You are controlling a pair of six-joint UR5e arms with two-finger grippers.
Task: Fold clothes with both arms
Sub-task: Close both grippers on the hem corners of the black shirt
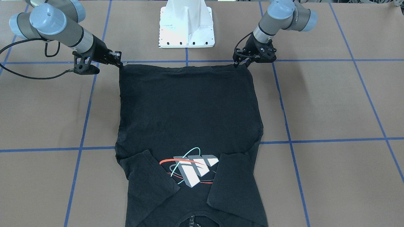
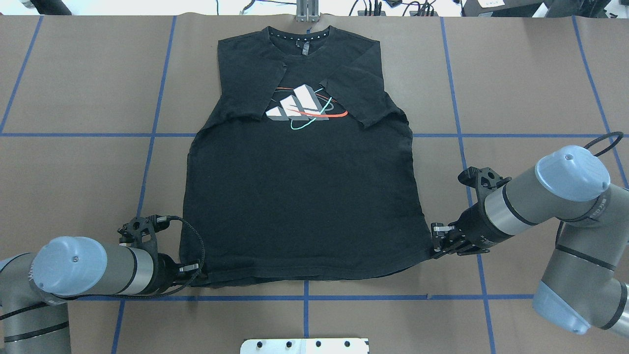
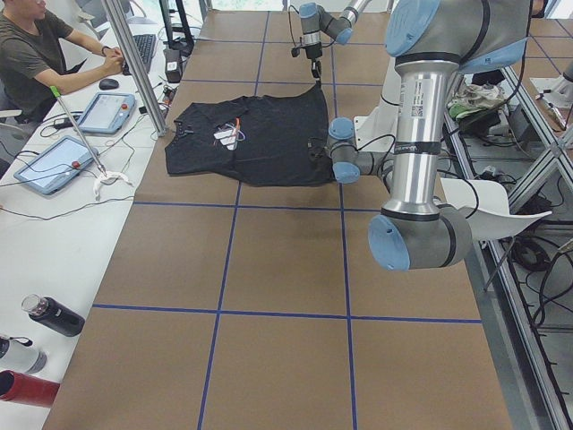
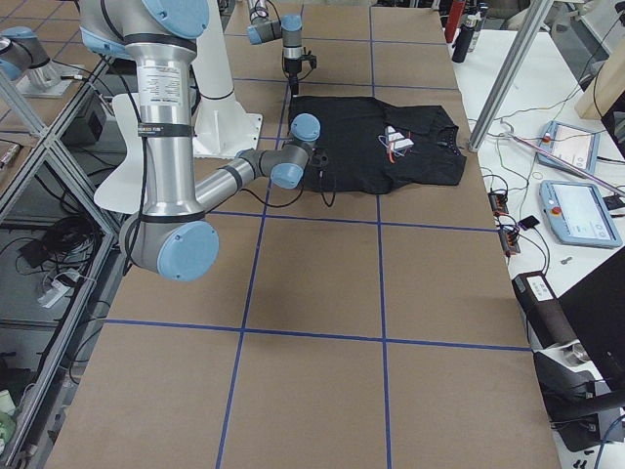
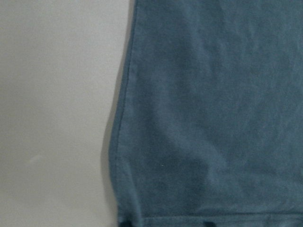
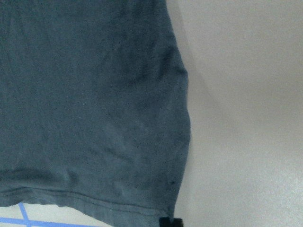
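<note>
The black T-shirt [image 1: 189, 110] [image 2: 300, 196] lies flat on the brown table with its logo [image 2: 304, 105] up. Both short sleeves are folded inward over the chest, and the collar points away from the robot. My left gripper [image 2: 196, 276] [image 1: 240, 64] sits low at the hem's left corner, closing on the fabric. At the hem's right corner my right gripper [image 2: 435, 250] [image 1: 121, 64] is shut on the cloth. The hem runs fairly straight between them. Both wrist views show only cloth [image 5: 213, 118] [image 6: 85, 94] and table, with the hem at the bottom edge.
Blue tape lines [image 2: 304, 297] grid the brown table. The white base pedestal [image 1: 187, 28] stands just behind the hem. In the exterior left view a person [image 3: 36, 54] sits at a side desk with tablets [image 3: 54, 166], and bottles [image 3: 45, 315] lie nearer.
</note>
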